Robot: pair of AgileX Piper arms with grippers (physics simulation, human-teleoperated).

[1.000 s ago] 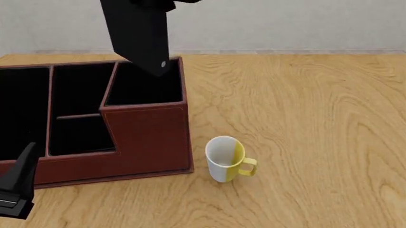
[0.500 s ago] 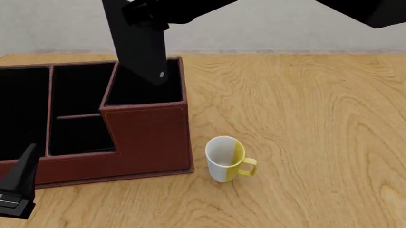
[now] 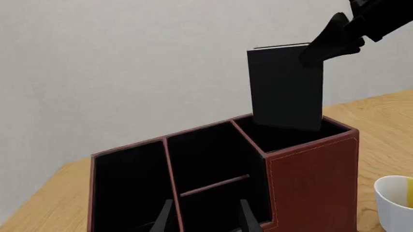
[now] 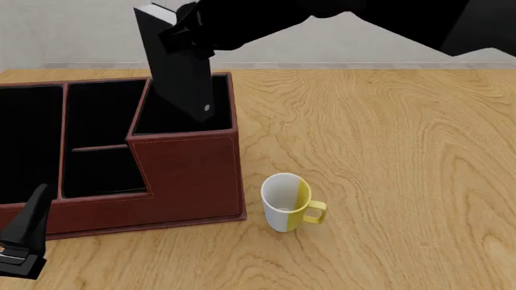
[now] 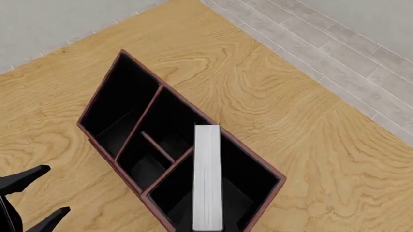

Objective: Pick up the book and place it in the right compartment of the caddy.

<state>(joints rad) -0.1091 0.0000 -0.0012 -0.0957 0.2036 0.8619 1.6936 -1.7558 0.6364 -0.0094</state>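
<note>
The black book (image 4: 173, 63) hangs upright with a slight tilt, its lower end just inside the mouth of the right compartment (image 4: 157, 121) of the reddish-brown caddy (image 4: 185, 175). My right gripper (image 4: 187, 33) is shut on the book's upper end. In the left wrist view the book (image 3: 284, 87) stands out of the compartment with the right gripper (image 3: 322, 46) on its top corner. The right wrist view shows the white page edge (image 5: 208, 179) above that compartment (image 5: 242, 193). My left gripper (image 4: 24, 241) is open and empty in front of the caddy's left end.
A white and yellow mug (image 4: 288, 202) stands on the wooden table (image 4: 387, 151) just right of the caddy's front corner; it also shows in the left wrist view (image 3: 397, 203). The caddy's lower black-lined sections (image 4: 96, 139) lie left of the right compartment.
My right arm has come down with the book. The book's lower end has sunk from above the rim into the right compartment's mouth. The left gripper has stayed put.
</note>
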